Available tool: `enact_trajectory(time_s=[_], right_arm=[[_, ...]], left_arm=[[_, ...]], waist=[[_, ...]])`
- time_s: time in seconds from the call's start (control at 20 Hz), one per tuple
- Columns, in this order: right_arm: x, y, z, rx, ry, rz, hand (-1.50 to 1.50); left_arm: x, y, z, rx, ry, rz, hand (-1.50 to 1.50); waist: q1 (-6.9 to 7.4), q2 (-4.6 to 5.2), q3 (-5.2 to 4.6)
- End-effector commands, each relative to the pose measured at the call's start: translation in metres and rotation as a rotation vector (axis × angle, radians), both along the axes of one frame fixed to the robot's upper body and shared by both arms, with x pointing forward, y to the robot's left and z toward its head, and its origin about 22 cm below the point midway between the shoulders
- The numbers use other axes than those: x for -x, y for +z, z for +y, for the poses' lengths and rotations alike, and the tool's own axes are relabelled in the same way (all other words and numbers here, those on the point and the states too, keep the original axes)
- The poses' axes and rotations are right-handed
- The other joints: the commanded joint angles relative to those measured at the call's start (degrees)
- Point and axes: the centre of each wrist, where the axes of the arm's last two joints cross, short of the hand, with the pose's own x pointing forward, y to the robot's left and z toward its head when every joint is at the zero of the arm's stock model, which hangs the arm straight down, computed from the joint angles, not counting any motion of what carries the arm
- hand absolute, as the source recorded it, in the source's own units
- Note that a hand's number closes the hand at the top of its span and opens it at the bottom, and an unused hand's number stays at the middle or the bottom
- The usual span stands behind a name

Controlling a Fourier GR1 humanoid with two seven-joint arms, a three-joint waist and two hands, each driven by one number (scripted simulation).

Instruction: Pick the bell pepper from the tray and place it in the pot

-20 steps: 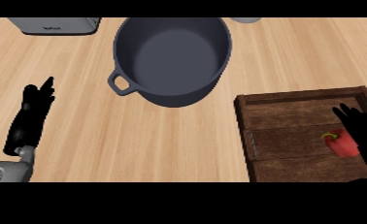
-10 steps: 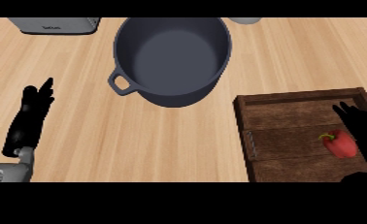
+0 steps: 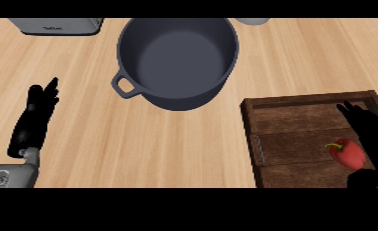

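A red bell pepper (image 3: 349, 152) lies on the dark wooden tray (image 3: 295, 135) at the lower right. My right hand (image 3: 364, 125) is at the right edge, its fingers stretched over the tray just beyond the pepper and its thumb below it, so the pepper sits in the gap, unheld. The dark grey pot (image 3: 177, 60) stands at the top centre with nothing in it, one handle toward the lower left. My left hand (image 3: 35, 120) rests open on the counter at the far left, fingers straight.
A grey toaster-like appliance (image 3: 57, 25) sits at the top left edge. A pale round object (image 3: 253, 21) peeks in at the top, right of the pot. The light wooden counter (image 3: 148, 145) stretches between pot and tray.
The right hand has shifted slightly further in over the tray around the pepper. The left hand has shifted slightly to the right; the pot and tray have not moved.
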Motion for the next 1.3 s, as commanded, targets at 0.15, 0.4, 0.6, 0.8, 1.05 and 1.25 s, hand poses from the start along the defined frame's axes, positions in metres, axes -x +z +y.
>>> enact_trajectory(time_s=[0.15, 0.4, 0.6, 0.8, 1.05, 1.25], right_arm=[[0.002, -0.029, -0.012, -0.020, -0.013, 0.041, -1.50], [-0.019, -0.037, 0.001, 0.013, 0.066, -0.067, 1.50], [-0.008, -0.035, 0.001, 0.068, 0.101, -0.127, 1.50], [-0.006, -0.024, -0.005, 0.106, 0.117, -0.184, 1.50], [0.004, -0.015, 0.035, 0.081, -0.004, -0.235, 1.50], [0.016, -0.041, 0.075, -0.048, -0.346, -0.025, 1.50]], left_arm=[[-0.003, 0.015, 0.006, 0.001, 0.006, -0.001, 0.00], [0.000, 0.000, 0.010, 0.013, -0.001, -0.002, 0.00], [0.007, 0.000, 0.000, 0.013, -0.005, -0.005, 0.00], [0.004, -0.012, 0.013, -0.001, 0.000, -0.001, 0.00], [0.012, 0.002, 0.018, 0.001, 0.014, -0.008, 0.00], [0.011, 0.003, 0.011, -0.006, 0.012, -0.006, 0.00]], waist=[[-0.10, 0.37, 0.98], [0.16, 0.44, 0.99], [-0.10, 0.33, 0.97], [-0.35, 0.37, 0.94], [-0.47, 0.24, 0.89], [-0.96, 0.27, 0.69]])
